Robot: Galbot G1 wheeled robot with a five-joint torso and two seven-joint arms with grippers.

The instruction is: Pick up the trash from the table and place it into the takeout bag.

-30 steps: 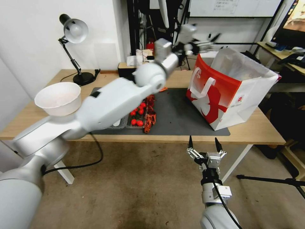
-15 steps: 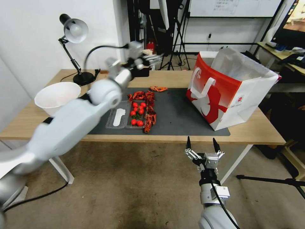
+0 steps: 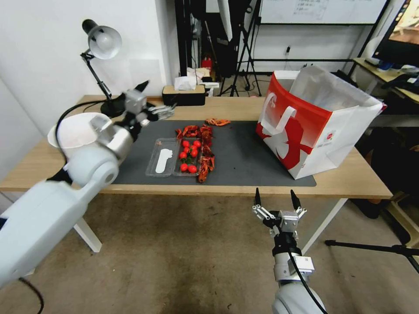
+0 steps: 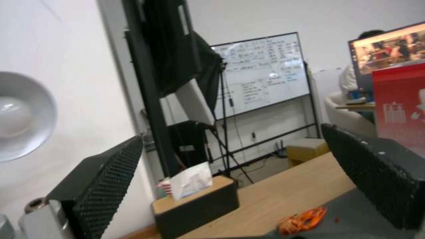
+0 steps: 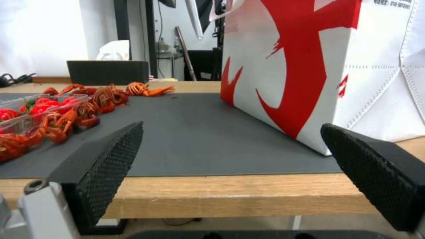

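The left end effector (image 3: pixel 146 98) is hovering above the rear left part of the long light-wood counter (image 3: pixel 244 107), fingers spread wide and gripping nothing. The large white plastic bowl (image 3: pixel 76 131) is sitting just beside its arm. The right end effector (image 3: pixel 277 200) is waiting by the counter's front edge, fingers likewise apart and empty. The large red-and-white paper takeout bag (image 3: pixel 305 126) is standing open on the right end of the dark grey rectangular mat (image 3: pixel 244 152). Red crayfish shells (image 3: pixel 203 146) are lying around the clear tray of cherry tomatoes (image 3: pixel 187 155).
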